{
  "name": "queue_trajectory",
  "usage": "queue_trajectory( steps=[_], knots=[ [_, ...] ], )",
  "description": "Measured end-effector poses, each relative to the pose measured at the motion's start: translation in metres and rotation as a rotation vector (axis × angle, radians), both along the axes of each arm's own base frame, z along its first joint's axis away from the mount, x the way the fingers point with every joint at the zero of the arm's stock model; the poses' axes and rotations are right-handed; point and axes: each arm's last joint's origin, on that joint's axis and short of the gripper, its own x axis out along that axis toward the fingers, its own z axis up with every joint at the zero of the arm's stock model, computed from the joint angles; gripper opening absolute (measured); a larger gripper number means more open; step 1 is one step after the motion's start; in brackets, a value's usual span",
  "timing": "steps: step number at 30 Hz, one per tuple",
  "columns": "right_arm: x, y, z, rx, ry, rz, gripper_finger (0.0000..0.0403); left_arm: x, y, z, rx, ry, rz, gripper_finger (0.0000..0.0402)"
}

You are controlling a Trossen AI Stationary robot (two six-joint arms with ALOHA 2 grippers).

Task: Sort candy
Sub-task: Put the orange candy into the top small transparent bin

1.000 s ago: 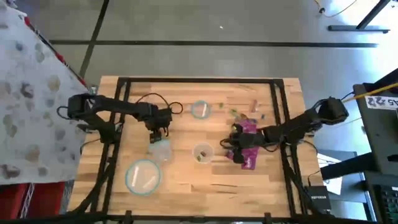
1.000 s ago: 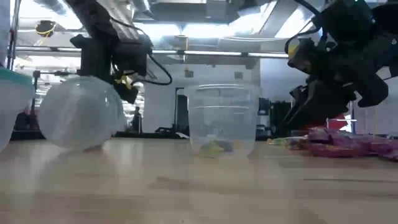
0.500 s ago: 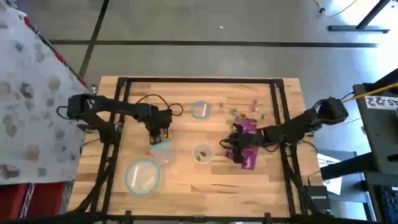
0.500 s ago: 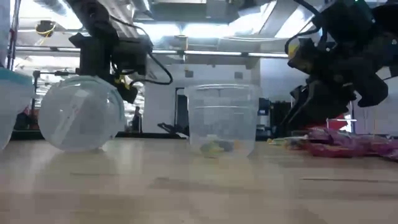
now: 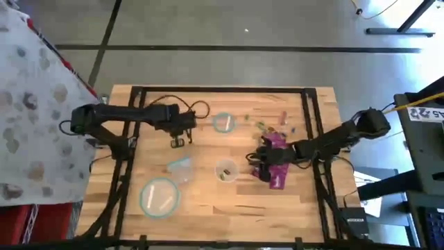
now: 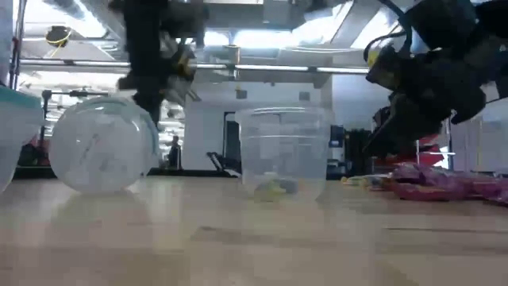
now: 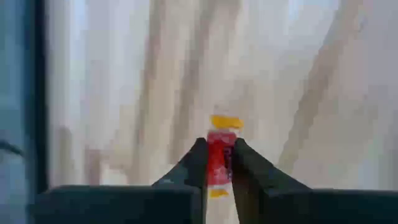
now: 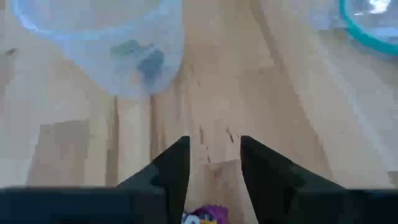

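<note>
The left claw [image 7: 217,163] is clamped on a red sweet [image 7: 218,163], held above the desk [image 5: 208,201] toward its far left, likely for carrying to a bowl [image 5: 223,123]. The right claw [image 8: 210,163] stands apart over the candy [image 5: 277,156] heaped near the desk's right edge, poised to pick.

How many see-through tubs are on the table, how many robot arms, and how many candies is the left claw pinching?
See-through tubs: 3
Robot arms: 2
Red candy in the left claw: 1
Total: 6
</note>
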Motion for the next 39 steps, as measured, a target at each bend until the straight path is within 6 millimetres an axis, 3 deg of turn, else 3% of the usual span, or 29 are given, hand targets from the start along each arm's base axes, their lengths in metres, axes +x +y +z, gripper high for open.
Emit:
queue_trajectory(
  steps=[5,10,16,21,24,29,34,39],
  knots=[
    [0.008,0.002,0.01,-0.008,-0.032,0.013,0.0127,0.034,-0.026,0.031,-0.137,-0.391,-0.125,0.0025],
    [0.015,0.004,0.02,-0.029,-0.043,0.031,0.0127,0.063,-0.064,0.035,-0.248,-0.669,-0.348,0.0026],
    [0.017,0.009,0.041,-0.054,-0.009,0.041,0.0127,0.088,-0.097,0.007,-0.23,-0.67,-0.469,0.0038],
    [0.012,0.018,0.065,-0.101,-0.021,0.036,0.0127,0.103,-0.103,-0.03,-0.231,-0.565,-0.468,0.01],
    [0.01,0.023,0.076,-0.103,-0.049,0.047,0.0127,0.106,-0.101,-0.039,-0.239,-0.541,-0.468,0.0138],
    [0.008,0.027,0.079,-0.099,-0.06,0.063,0.0127,0.104,-0.101,-0.032,-0.236,-0.556,-0.472,0.0175],
    [0.006,0.024,0.077,-0.146,-0.038,-0.022,0.0127,0.096,-0.099,-0.016,-0.206,-0.589,-0.461,0.0187],
    [0.007,-0.002,0.071,-0.194,0.044,-0.15,0.0127,0.09,-0.098,-0.006,-0.28,-0.63,-0.31,0.0188]
  ],
)
